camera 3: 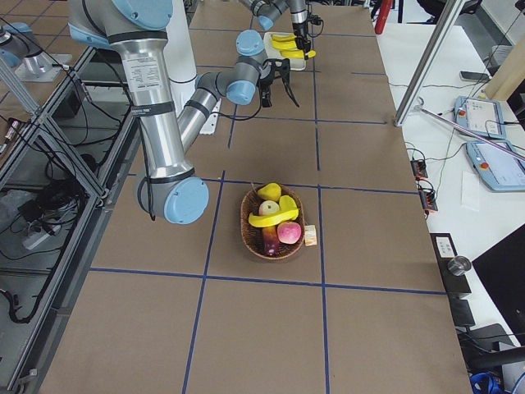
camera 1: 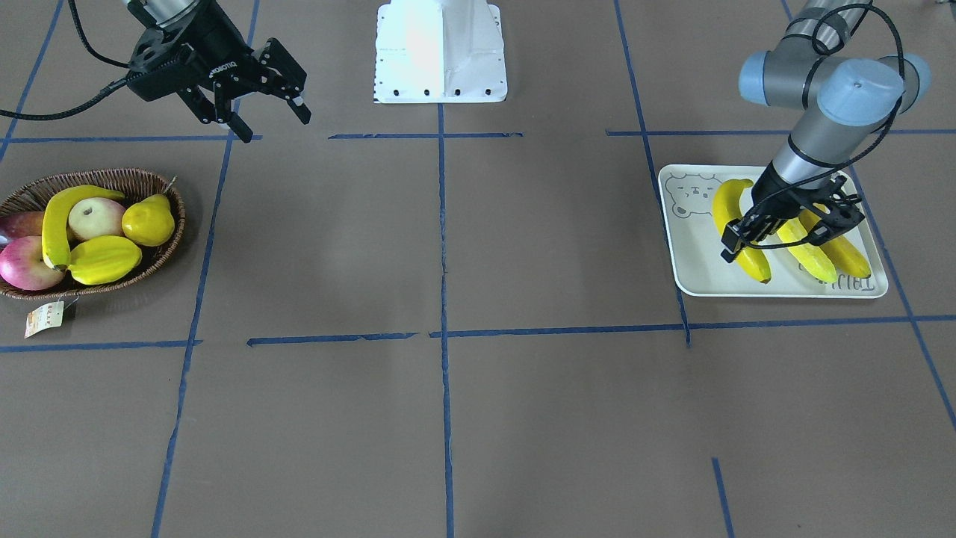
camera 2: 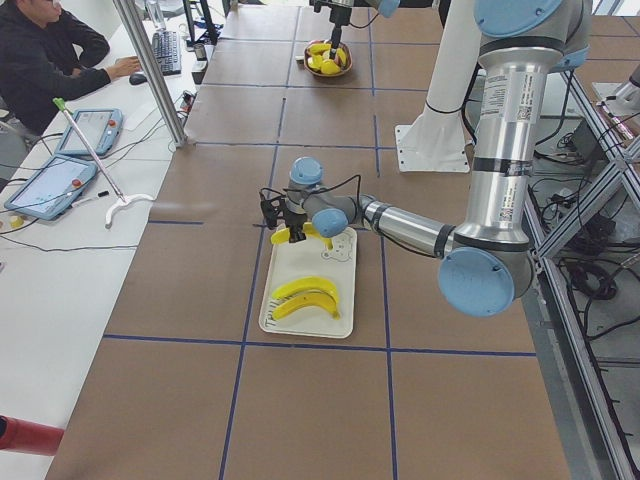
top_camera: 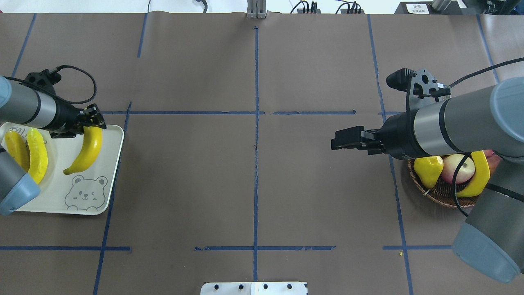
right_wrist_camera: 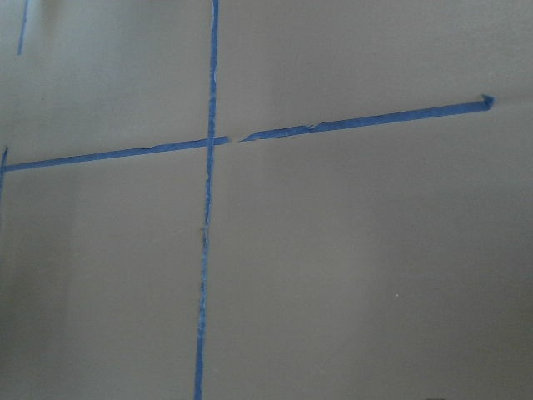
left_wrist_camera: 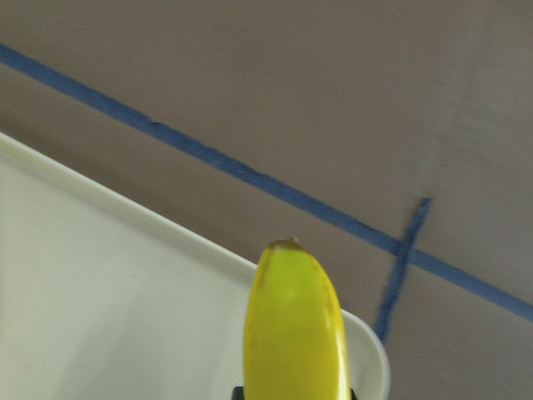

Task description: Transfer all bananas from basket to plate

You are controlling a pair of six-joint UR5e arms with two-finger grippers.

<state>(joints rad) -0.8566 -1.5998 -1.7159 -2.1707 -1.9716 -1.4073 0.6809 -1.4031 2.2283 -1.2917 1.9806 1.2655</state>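
The plate [camera 1: 694, 258] with a bear print lies at the table's left end and carries two bananas [top_camera: 37, 153] side by side. My left gripper [camera 1: 739, 243] is shut on the middle of a third banana [top_camera: 86, 149], low over the plate [top_camera: 57, 192]; the left wrist view shows this banana [left_wrist_camera: 293, 333] over the plate's rim. A fourth banana [camera 1: 56, 224] lies curved across the fruit in the wicker basket [camera 1: 112, 175] at the right end. My right gripper [camera 1: 274, 125] hangs open and holds nothing, above the table beside the basket [top_camera: 442, 192], toward the table's middle.
The basket also holds two apples [camera 1: 97, 217], a yellow pear [camera 1: 149, 220] and a starfruit [camera 1: 104, 258]; a paper tag [camera 1: 43, 320] lies beside it. The robot's white base [camera 1: 441, 52] stands mid-table. A person sits at a side desk [camera 2: 45, 60].
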